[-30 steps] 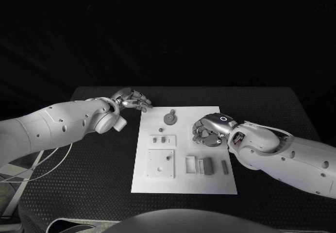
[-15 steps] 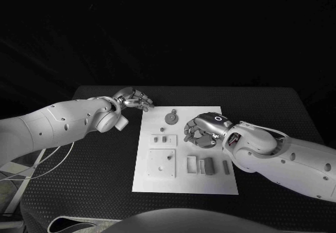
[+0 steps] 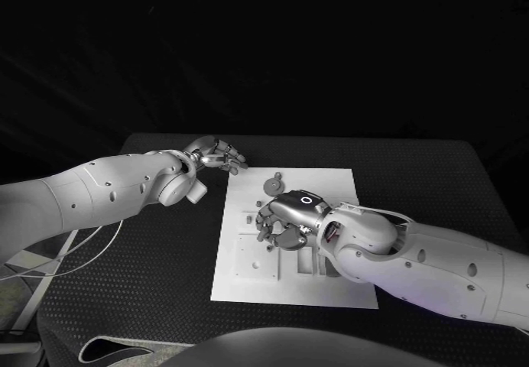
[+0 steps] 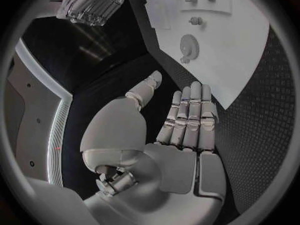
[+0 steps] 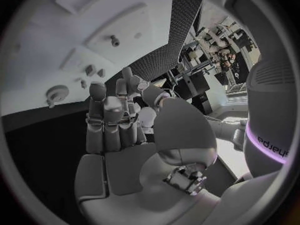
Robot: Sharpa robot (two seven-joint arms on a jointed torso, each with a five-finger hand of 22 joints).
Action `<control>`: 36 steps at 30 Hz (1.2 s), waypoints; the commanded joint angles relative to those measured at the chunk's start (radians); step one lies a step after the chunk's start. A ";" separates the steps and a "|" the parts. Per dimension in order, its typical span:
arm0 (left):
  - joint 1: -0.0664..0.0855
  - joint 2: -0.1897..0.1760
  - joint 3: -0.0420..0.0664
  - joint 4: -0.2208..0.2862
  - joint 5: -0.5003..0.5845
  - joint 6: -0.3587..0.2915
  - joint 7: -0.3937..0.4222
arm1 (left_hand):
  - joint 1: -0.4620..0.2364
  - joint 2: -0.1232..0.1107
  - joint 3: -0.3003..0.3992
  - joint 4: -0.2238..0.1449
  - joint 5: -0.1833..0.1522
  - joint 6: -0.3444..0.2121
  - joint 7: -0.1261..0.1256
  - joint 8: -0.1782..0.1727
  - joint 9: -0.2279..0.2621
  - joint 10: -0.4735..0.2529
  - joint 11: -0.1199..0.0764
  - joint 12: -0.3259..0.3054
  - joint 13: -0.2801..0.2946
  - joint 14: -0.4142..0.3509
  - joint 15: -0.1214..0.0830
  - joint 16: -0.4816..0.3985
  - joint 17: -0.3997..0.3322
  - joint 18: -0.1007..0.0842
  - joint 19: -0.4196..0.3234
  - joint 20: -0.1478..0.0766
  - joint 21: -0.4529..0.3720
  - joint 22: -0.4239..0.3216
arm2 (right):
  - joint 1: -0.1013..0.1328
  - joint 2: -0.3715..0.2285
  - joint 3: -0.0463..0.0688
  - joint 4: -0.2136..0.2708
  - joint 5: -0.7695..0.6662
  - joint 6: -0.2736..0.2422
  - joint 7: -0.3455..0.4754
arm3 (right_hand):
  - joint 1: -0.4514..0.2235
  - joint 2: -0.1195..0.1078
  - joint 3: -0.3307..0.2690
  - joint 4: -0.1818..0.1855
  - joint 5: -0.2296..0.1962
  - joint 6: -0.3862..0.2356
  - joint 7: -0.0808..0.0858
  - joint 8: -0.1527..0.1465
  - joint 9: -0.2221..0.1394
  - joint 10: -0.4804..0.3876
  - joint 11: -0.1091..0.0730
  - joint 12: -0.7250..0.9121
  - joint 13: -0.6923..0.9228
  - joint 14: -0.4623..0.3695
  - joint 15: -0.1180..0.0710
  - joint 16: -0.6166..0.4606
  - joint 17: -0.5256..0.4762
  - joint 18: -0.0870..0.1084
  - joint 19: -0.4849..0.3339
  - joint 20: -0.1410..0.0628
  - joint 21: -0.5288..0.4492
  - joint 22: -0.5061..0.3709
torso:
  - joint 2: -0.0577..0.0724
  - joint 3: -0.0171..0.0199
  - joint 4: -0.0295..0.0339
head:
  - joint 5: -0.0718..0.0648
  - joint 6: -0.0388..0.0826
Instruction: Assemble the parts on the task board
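Head view shows you the right hand (image 3: 284, 222) reaching in over the middle of the task board (image 3: 331, 180), palm down, fingers curled around a small part that you can't see there; it hides the small parts beneath it. Your right wrist view has those fingers (image 5: 103, 120) curled and close together, holding a small part. The left hand (image 3: 216, 155) hovers off the board's far left corner above the black table (image 3: 144, 252), fingers straight, close together and holding nothing. The round gear-like part (image 3: 270, 186) lies on the board near its far edge, between the two hands. Parts near the right forearm are partly covered and hard to make out.
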 commanded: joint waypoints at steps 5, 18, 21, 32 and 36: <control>0.001 0.002 0.001 0.003 0.009 0.008 0.011 | -0.003 0.005 -0.005 -0.002 0.000 -0.006 -0.002 0.005 -0.001 -0.007 0.000 0.003 -0.001 -0.001 0.008 -0.004 0.002 -0.016 -0.002 0.002 0.006 -0.002 | -0.016 0.034 -0.021 -0.018 -0.035 0.060 0.014 | 0.001 0.002 0.008 -0.002 0.003 0.023 -0.007 0.008 0.029 0.006 -0.001 -0.005 0.002 -0.002 -0.004 0.002 0.000 0.046 -0.001 -0.003 0.003 0.022 | 0.001 0.0001 0.0008 | 0.009 -0.007; 0.001 0.003 0.001 0.005 0.009 0.009 0.011 | -0.004 0.005 -0.005 -0.002 0.000 -0.006 -0.002 0.005 -0.001 -0.007 0.000 0.004 -0.001 -0.001 0.008 -0.005 0.003 -0.016 -0.002 0.002 0.006 -0.002 | -0.037 0.078 -0.056 -0.073 -0.062 0.074 0.017 | 0.000 0.003 0.008 -0.002 0.003 0.022 -0.007 0.008 0.029 0.005 -0.001 -0.006 0.003 -0.002 -0.004 0.001 0.000 0.046 -0.002 -0.003 0.003 0.022 | 0.001 0.0014 -0.0002 | 0.019 -0.018; 0.001 0.005 0.001 0.005 0.009 0.010 0.010 | -0.004 0.005 -0.005 -0.002 0.000 -0.006 -0.002 0.005 -0.001 -0.007 0.000 0.004 -0.002 -0.001 0.008 -0.005 0.004 -0.016 -0.002 0.002 0.006 -0.002 | -0.042 0.087 -0.056 -0.079 -0.065 0.073 0.018 | 0.000 0.003 0.008 -0.002 0.003 0.021 -0.007 0.008 0.029 0.005 -0.001 -0.006 0.003 -0.002 -0.004 0.001 0.000 0.046 -0.002 -0.003 0.003 0.022 | 0.001 0.0016 0.0005 | 0.019 -0.019; 0.001 0.004 0.001 0.005 0.009 0.012 0.009 | -0.005 0.005 -0.006 -0.002 0.000 -0.006 -0.002 0.005 -0.001 -0.007 0.000 0.004 -0.002 -0.001 0.008 -0.006 0.005 -0.016 -0.002 0.003 0.006 -0.003 | -0.046 0.090 -0.056 -0.088 -0.069 0.078 0.016 | -0.001 0.003 0.009 -0.002 0.003 0.021 -0.007 0.007 0.030 0.005 -0.001 -0.007 0.004 -0.002 -0.004 0.001 0.000 0.046 -0.002 -0.003 0.003 0.022 | 0.000 0.0003 -0.0005 | 0.024 -0.024; 0.001 0.004 0.001 0.005 0.009 0.013 0.009 | -0.005 0.005 -0.006 -0.002 0.000 -0.006 -0.002 0.005 -0.001 -0.007 0.000 0.004 -0.002 -0.001 0.008 -0.006 0.005 -0.016 -0.002 0.003 0.006 -0.003 | -0.046 0.087 -0.057 -0.090 -0.068 0.085 0.016 | -0.001 0.003 0.009 -0.002 0.003 0.021 -0.006 0.007 0.030 0.005 -0.001 -0.007 0.005 -0.002 -0.004 0.001 0.000 0.046 -0.002 -0.003 0.003 0.022 | 0.000 0.0003 -0.0002 | 0.024 -0.025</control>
